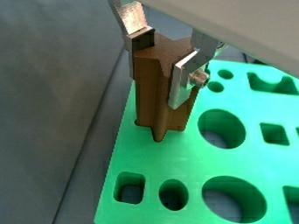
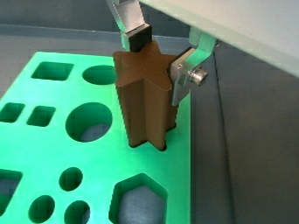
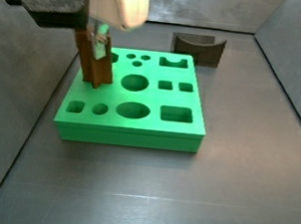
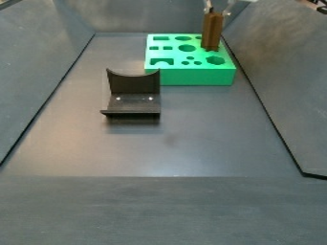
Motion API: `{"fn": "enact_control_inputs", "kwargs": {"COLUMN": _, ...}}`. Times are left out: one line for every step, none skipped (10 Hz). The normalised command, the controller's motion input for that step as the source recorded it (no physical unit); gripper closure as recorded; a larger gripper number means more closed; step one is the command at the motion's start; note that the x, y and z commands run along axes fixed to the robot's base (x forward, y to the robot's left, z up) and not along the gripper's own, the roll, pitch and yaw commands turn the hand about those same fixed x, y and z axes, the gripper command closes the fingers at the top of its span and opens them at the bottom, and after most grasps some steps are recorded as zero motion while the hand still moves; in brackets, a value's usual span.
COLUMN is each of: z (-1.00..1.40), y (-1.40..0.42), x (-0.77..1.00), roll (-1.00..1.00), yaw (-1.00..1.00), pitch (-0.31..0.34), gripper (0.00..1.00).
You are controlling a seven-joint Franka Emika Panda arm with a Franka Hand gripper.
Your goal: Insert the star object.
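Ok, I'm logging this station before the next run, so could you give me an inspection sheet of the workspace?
Surface: dark grey floor, bare in front.
Job's things: tall dark-brown star-shaped peg upright, lower end in a cut-out at the edge of the bright green block with shaped holes.
Clutter: squat brown block with a curved notch, apart from the green block.
Grippers: gripper over the block's edge, jaws clamped on the peg.
Cables: nothing seen.
Surroundings: grey walls.

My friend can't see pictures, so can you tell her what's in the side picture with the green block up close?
The gripper holds the star object upright, its lower end at the green block near one edge. The block has many differently shaped holes, and a squat brown block sits behind it on the dark floor.
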Motion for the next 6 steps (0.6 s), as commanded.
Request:
{"fn": "enact_control_inputs", "kwargs": {"z": -0.92, "y": 0.0, "x": 0.13, "roll": 0.0, "yaw": -0.27, "pitch": -0.076, "gripper": 1.0}}
{"fn": "enact_control_inputs", "kwargs": {"z": -1.0, "y": 0.0, "x": 0.08, "roll": 0.0, "yaw": -0.02, "pitch": -0.1, "gripper": 1.0}}
{"fn": "enact_control_inputs", "kwargs": {"z": -1.0, "y": 0.0, "x": 0.23, "roll": 0.12, "yaw": 0.13, "pitch": -0.011, "gripper": 1.0}}
{"fn": "enact_control_inputs", "kwargs": {"z": -0.89, "y": 0.0, "x": 0.25, "roll": 0.16, "yaw": 0.11, "pitch": 0.0, "gripper": 1.0}}
{"fn": "enact_control_inputs", "kwargs": {"z": -0.63, "y": 0.0, "x": 0.1, "roll": -0.19, "yaw": 0.0, "pitch": -0.119, "gripper": 1.0}}
{"fn": "enact_control_inputs", "kwargs": {"z": -0.43, "y": -0.1, "x": 0.02, "roll": 0.0, "yaw": 0.0, "pitch": -0.153, "gripper": 1.0}}
